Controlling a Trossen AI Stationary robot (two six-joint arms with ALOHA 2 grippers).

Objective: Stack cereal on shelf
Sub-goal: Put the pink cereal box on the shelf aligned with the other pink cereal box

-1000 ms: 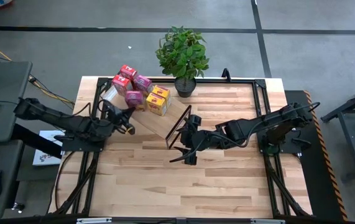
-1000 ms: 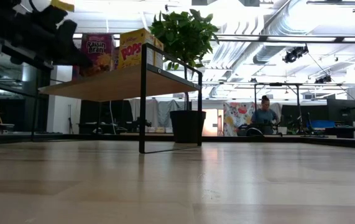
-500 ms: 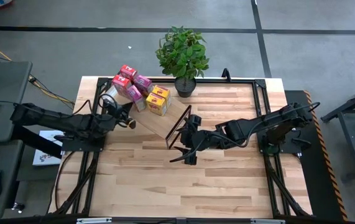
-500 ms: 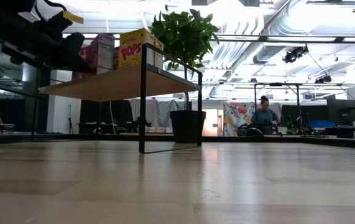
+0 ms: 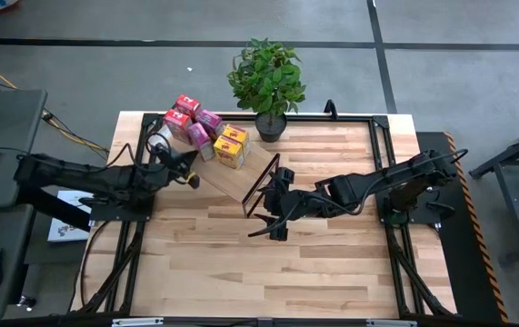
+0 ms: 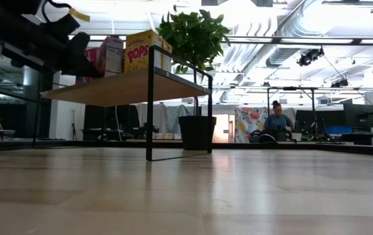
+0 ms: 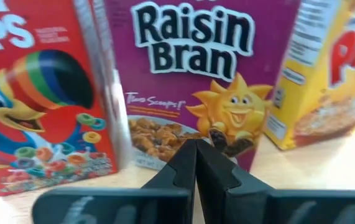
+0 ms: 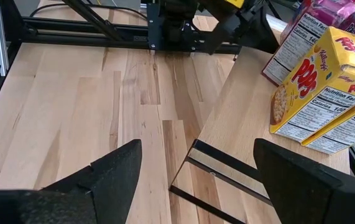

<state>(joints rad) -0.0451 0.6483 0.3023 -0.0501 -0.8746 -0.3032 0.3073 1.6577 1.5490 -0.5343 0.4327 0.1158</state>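
The six small cereal boxes stand upright in a cluster on the slanted wooden shelf (image 5: 232,177): two red (image 5: 182,111), two magenta (image 5: 203,132) and two yellow (image 5: 230,145). My left gripper (image 5: 189,173) is shut and sits over the shelf's left end, right at the nearer magenta Raisin Bran box (image 7: 189,62), which has a red box (image 7: 40,93) and a yellow box (image 7: 332,68) on either side. My right gripper (image 5: 268,222) is open and hovers high by the shelf's right end, with the black wire frame (image 8: 221,174) just ahead of its fingers. My left gripper (image 7: 196,149) has its shut fingertips against the lower part of the magenta box's front face (image 7: 183,127). It comes in level, from the table's left and near side. The box stands upright on the shelf board (image 7: 326,168).
A potted plant (image 5: 266,77) stands at the table's far edge, just behind the shelf. Black rails (image 5: 386,145) frame the tabletop. Bare wood stretches across the near half of the table (image 5: 259,272). A person (image 6: 277,117) sits far off in the room.
My left gripper, shut throughout, moved toward the far edge into the boxes. The nearer magenta box turned about on the shelf: in the low view its broad face gave way to its narrow side, and it now sits closer to the red box.
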